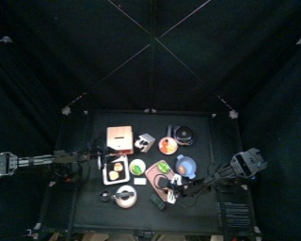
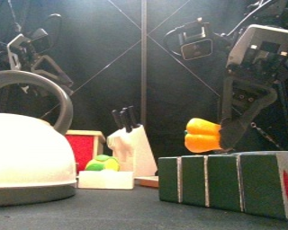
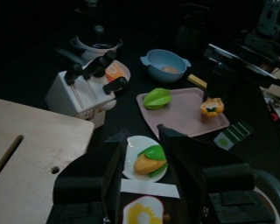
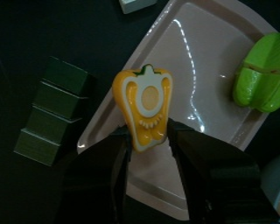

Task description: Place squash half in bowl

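The squash half [image 4: 145, 98] is yellow-orange with its cut face showing, at the edge of a pink tray [image 4: 213, 35]. My right gripper [image 4: 152, 147] is shut on its narrow end. In the front view the squash half [image 2: 202, 135] hangs behind a row of green blocks [image 2: 219, 180]; I cannot tell whether it touches the tray. The blue bowl [image 3: 166, 61] stands beyond the tray [image 3: 184, 122] with something orange inside. My left gripper [image 3: 149, 162] is open and points towards a white plate [image 3: 130, 171] of orange and green food.
A green star fruit [image 4: 265, 70] lies on the tray. A white knife block [image 3: 90, 83], a red toaster with a wooden top and a white kettle [image 2: 26, 153] stand around. The green blocks [image 4: 55, 109] lie beside the tray's edge.
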`<state>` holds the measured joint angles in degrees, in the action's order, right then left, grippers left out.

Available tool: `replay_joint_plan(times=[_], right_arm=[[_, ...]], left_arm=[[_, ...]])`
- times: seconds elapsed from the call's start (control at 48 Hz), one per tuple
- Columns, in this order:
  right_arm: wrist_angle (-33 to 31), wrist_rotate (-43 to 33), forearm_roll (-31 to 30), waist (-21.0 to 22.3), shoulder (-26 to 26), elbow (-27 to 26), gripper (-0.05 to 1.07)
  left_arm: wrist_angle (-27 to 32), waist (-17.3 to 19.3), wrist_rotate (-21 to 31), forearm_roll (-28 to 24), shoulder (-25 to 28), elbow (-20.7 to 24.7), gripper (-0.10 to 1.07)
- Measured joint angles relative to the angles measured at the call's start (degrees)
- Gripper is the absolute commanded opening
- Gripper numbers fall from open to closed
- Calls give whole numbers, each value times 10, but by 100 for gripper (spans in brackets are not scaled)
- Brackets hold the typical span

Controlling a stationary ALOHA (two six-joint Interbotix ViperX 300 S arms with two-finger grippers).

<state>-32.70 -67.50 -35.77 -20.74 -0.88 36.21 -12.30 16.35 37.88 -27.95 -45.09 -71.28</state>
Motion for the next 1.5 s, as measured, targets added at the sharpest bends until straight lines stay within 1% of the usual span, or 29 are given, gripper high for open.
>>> replay_joint_plan(times=[0.125,0.229,0.354,0.542,0.625,0.792,0.958,0.979,1.0,1.104,1.229,1.375,1.5], right_arm=[[-5,1,4,3,0,0,68],[-30,-2,6,4,11,4,68],[-62,-8,9,4,43,11,68],[-98,-54,5,4,92,35,68],[-122,-83,6,4,117,56,68],[-163,-176,-4,5,158,106,68],[-183,-264,-29,5,199,146,68],[-183,-264,-29,5,199,146,68],[-188,-286,-33,5,208,156,68],[-192,-322,-35,5,227,178,69],[-192,-350,-36,5,235,194,70],[-192,-352,-32,8,233,200,72],[-192,-352,-20,16,227,204,77]], left_arm=[[0,0,0,0,-1,0,76],[0,0,0,0,0,-1,76],[1,0,0,0,0,-1,76],[0,0,0,0,0,0,76],[0,0,0,0,0,0,76],[0,0,0,0,0,-1,76],[0,0,0,0,0,-1,76],[0,0,-1,0,0,0,76],[1,0,0,0,0,0,76],[0,0,-1,0,0,0,76],[0,0,0,0,0,-1,76],[0,0,0,0,0,0,76],[0,1,0,0,-1,-1,76]])
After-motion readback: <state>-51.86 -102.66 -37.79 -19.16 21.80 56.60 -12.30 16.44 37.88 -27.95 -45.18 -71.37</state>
